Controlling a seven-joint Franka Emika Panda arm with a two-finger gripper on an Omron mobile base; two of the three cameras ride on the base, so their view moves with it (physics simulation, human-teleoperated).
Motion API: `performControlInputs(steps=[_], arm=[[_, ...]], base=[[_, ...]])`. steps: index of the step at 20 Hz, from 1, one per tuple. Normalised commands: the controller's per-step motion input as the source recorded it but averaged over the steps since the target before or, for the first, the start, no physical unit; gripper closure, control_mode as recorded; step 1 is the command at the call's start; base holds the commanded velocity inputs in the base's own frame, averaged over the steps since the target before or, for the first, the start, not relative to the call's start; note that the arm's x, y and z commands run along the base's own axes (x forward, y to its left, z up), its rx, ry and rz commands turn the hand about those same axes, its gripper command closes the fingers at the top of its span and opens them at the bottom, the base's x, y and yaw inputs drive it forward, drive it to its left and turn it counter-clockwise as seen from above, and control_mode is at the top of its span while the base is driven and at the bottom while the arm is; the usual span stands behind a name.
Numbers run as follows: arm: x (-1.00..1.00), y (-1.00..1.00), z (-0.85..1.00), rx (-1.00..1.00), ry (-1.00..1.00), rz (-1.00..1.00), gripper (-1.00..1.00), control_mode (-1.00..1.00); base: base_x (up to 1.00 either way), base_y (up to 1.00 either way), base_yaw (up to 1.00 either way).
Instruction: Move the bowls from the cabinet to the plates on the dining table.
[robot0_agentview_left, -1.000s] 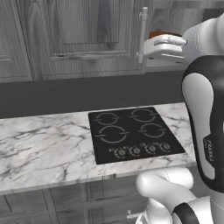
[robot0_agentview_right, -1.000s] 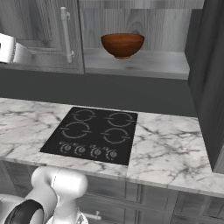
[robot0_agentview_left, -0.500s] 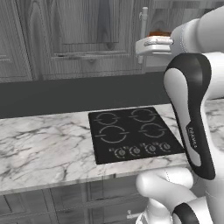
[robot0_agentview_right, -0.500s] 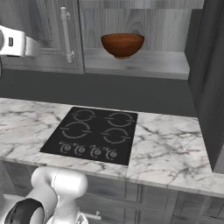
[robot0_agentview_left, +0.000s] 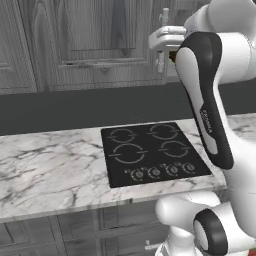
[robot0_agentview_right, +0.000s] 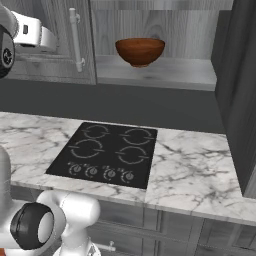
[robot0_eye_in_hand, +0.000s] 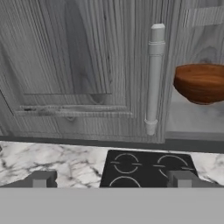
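Note:
A glossy reddish-brown bowl (robot0_agentview_right: 140, 50) stands upright on the open shelf of the dark grey cabinet (robot0_agentview_right: 155, 75). In the hand view the bowl (robot0_eye_in_hand: 199, 83) lies to the upper right, beyond the long vertical door handle (robot0_eye_in_hand: 153, 78). My gripper (robot0_eye_in_hand: 111, 179) is open, its fingertips far apart with nothing between them, and it faces the closed panelled door left of the bowl, well short of it. My white hand (robot0_agentview_left: 165, 39) is raised in front of that handle. The plates and the dining table are out of view.
Below the cabinet a marble counter (robot0_agentview_right: 195, 170) carries a black four-ring cooktop (robot0_agentview_right: 107, 155). A tall dark panel (robot0_agentview_right: 240, 90) bounds the shelf on the right. Closed cabinet doors (robot0_agentview_left: 95, 45) run along the wall to the left, and low drawers (robot0_agentview_left: 75, 230) sit under the counter.
The arm has swung up and toward the cabinet, and the hand has come further into the right base view. The jaws stayed open. The bowl has not moved.

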Motion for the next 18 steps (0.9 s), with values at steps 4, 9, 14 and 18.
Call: performControlInputs(steps=[4,9,14,18], arm=[[0.33,-0.06,0.12,-0.05,0.05,-0.02,-1.00,-1.00],[0.29,-0.04,0.00,-0.07,0.00,-0.02,-1.00,-1.00],[0.28,-0.09,0.00,-0.06,0.00,-0.01,-1.00,-1.00],[0.23,-0.16,0.00,-0.01,-0.01,0.00,-1.00,-1.00]], base=[[0.00,0.00,0.00],[0.00,0.00,0.00],[0.00,0.00,0.00],[0.00,0.00,0.00]])
